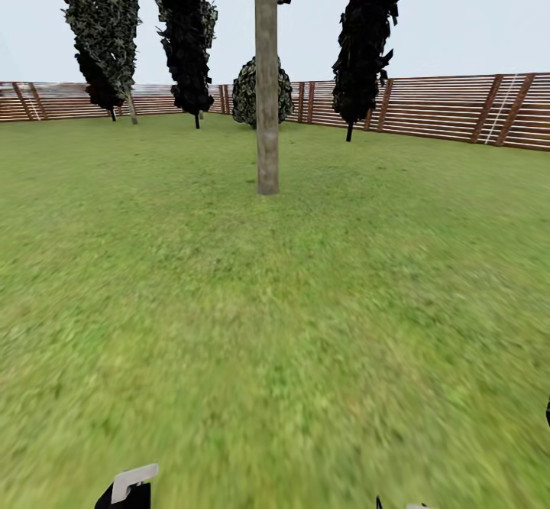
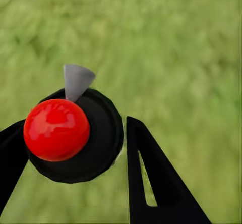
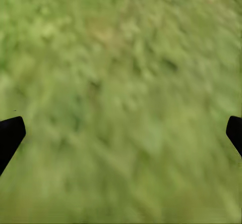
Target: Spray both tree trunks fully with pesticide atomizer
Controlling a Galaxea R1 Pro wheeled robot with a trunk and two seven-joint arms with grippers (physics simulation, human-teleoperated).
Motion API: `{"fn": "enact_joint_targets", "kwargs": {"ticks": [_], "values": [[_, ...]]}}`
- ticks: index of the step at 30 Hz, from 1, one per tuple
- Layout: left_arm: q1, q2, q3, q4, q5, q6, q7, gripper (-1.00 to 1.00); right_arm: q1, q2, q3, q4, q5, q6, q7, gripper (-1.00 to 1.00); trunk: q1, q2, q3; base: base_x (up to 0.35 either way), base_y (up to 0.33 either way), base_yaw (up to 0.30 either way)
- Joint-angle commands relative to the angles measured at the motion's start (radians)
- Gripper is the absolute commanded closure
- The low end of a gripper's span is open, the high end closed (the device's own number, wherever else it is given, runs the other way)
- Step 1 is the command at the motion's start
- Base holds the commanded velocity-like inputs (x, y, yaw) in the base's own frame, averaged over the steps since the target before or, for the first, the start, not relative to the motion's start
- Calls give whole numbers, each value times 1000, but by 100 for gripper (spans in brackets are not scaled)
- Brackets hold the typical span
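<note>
In the left wrist view my left gripper (image 2: 74,133) is shut on the pesticide atomizer (image 2: 96,133). It has a round black body, a glossy red ball on top and a grey cone nozzle, and it hangs over the grass floor (image 2: 176,47). Pale parts of my arms peek in at the head view's lower edge. One tree stands straight ahead on the lawn, its bare grey-brown tree trunk (image 1: 266,111) several metres off. In the right wrist view my right gripper (image 3: 121,133) is open wide over grass, with nothing between its fingers.
A brown slatted fence (image 1: 458,108) rings the lawn at the back. Dark narrow cypresses (image 1: 367,35) and a mottled one (image 1: 99,20) stand along it, with a round bush (image 1: 248,92) behind the trunk. Open grass (image 1: 267,303) lies between me and the tree.
</note>
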Motion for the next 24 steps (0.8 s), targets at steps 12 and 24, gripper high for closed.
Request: {"fn": "enact_joint_targets", "kwargs": {"ticks": [12, 24], "values": [[-1, 0, 0, 1, -1, -3, 3, 100, -1, 0, -5, 1, 1, -3, 1, -100, 0, 0, -1, 334, 0, 0], [-1, 0, 1, 1, 1, -3, 4, 100, -1, 0, -5, 1, 1, -3, 1, -100, 0, 0, -1, 334, 0, 0]]}}
